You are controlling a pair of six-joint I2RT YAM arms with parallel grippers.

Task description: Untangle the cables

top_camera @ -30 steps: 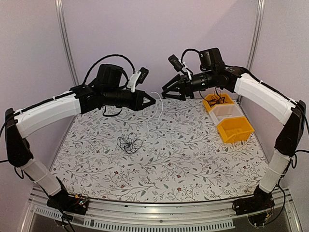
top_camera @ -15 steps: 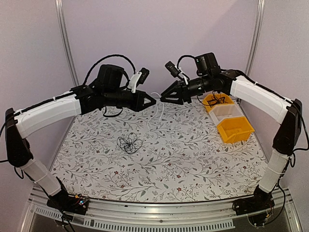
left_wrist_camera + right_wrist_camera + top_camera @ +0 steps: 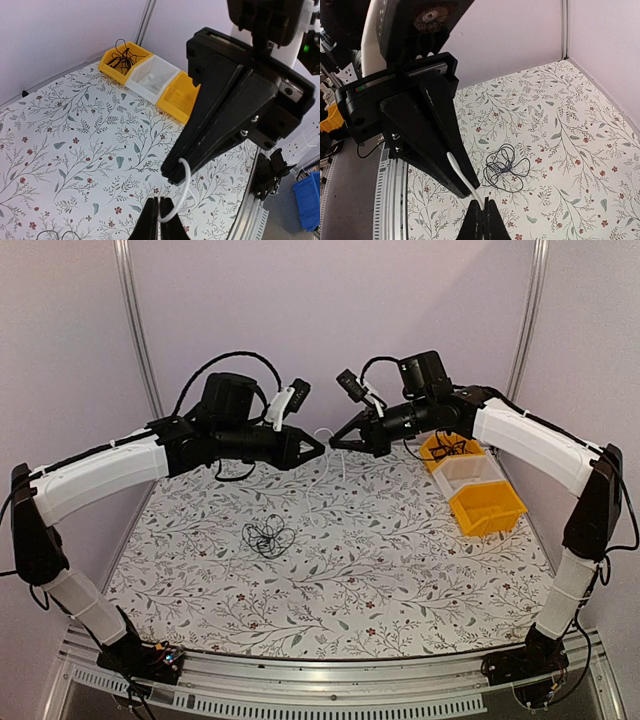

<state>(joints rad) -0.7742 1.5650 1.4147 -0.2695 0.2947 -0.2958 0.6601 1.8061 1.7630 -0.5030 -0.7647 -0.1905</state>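
Cables (image 3: 268,537) lying bunched centre-left on desk (image 3: 400,570); left fingers (image 3: 308,447) and right fingers (image 3: 348,437) both pinching one white cable (image 3: 464,178), upper centre, likely handing it from left to right.

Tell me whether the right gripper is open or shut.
Shut: in its wrist view the right gripper shows jaws pressed together with no gap, pinching the white cable.

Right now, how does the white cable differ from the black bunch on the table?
The white cable is one strand; the black bunch is several tangled loops. The white cable is up in the air, pinched by left tool and right tool; the black bunch lies on the table, untouched. Both are thin wires.
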